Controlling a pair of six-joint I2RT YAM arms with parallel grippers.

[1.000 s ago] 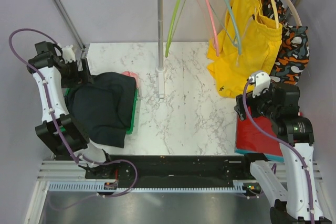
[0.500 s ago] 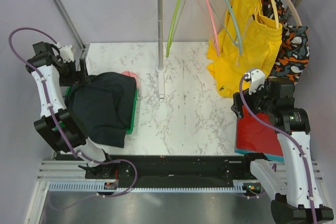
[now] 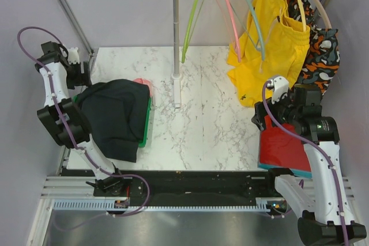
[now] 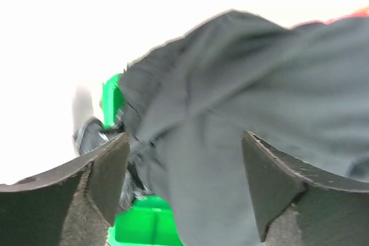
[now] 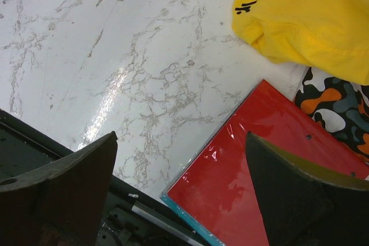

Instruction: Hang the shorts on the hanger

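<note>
The black shorts (image 3: 115, 116) lie bunched over a green tray (image 3: 147, 125) at the table's left side. My left gripper (image 3: 81, 76) is at their far-left edge. In the left wrist view its jaws stand apart, and the dark fabric of the shorts (image 4: 242, 84) fills the space between and beyond the left gripper (image 4: 184, 142). The pale teal hanger (image 3: 253, 12) hangs on the rail at the back, next to the yellow shorts. My right gripper (image 3: 262, 116) is open and holds nothing. In its own view the right gripper (image 5: 180, 139) hovers over a corner of the red tray (image 5: 259, 188).
The rail also carries a lime green hanger (image 3: 193, 15), a pink hanger (image 3: 228, 10), yellow shorts (image 3: 271, 44) and an orange-black patterned garment (image 3: 320, 56). The rack's pole (image 3: 176, 38) stands mid-table. A red tray (image 3: 282, 148) lies at the right. Something pink (image 3: 142, 82) peeks from behind the shorts.
My left gripper has shifted back and to the left along the shorts' edge, and its jaws have narrowed slightly. The right arm has drifted a little to the left.
</note>
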